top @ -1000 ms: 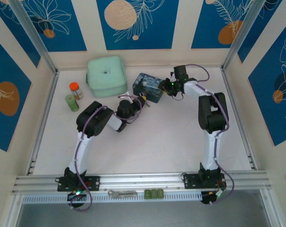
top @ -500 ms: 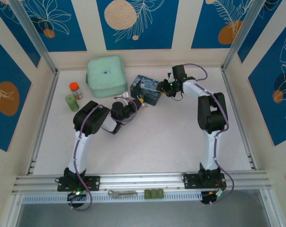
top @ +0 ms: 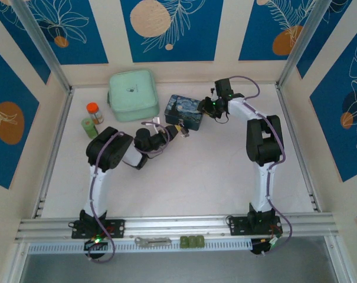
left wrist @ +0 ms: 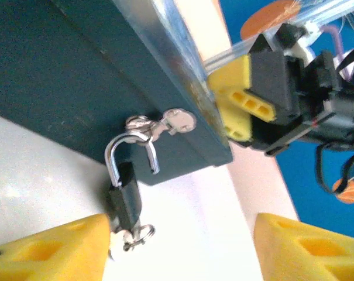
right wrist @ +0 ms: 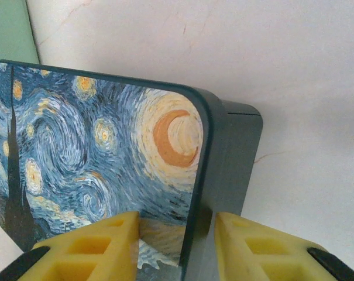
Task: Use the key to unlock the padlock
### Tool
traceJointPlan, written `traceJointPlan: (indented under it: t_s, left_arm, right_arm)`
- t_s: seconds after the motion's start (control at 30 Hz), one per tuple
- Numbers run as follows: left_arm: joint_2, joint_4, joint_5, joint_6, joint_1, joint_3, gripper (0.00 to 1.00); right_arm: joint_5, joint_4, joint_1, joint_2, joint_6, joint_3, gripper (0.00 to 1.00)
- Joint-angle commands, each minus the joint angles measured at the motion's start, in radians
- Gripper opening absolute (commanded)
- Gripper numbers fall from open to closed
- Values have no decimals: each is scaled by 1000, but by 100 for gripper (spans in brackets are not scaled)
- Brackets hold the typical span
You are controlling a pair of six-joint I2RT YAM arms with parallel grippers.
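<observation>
— Around the tin box (top: 184, 110), what room is left?
— Bare table (top: 196, 171) is seen in front of it. A green container (top: 131, 94) is set just beside it on the left of the top view, and the back wall (top: 166, 71) is near behind.
— And the padlock (left wrist: 124, 202)?
— It is hung from the hasp (left wrist: 165, 123) on the box's dark front face. It is small and dark-bodied, with one leg of its silvery shackle (left wrist: 115, 149) out of the body. The left gripper (left wrist: 182, 225) is held wide open beside it, nothing clasped. The right gripper (right wrist: 175, 219) is clamped on the box's corner.
</observation>
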Motion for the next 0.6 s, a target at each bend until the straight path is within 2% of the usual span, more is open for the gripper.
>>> traceJointPlan:
  t_s: [0.0,0.03,0.2,0.3,0.47,0.57]
  left_arm:
    - [-11,-157,-52,31,10,-75,89]
    - [-24,-161,-67,32,12,-92,100]
    - [-71,-236,-96,36,12,-97,100]
    - [-89,-272,-105,31,8,-76,100]
    - [-147,-443,-149,53,-24,-25,100]
    - [-182,-514,-204,59,-34,-25,100]
  right_arm:
    - [115,-85,-14,62,-19,-6,37]
    - [115,-85,-13,62,-19,-4,37]
    - [111,-87,-13,56,-16,-1,37]
    - [113,-30,-8,1,-25,-54,38]
    - [40,-23,-11,-90,-69,-79,50]
    - [63,-16,17,-175,-134,-150,55]
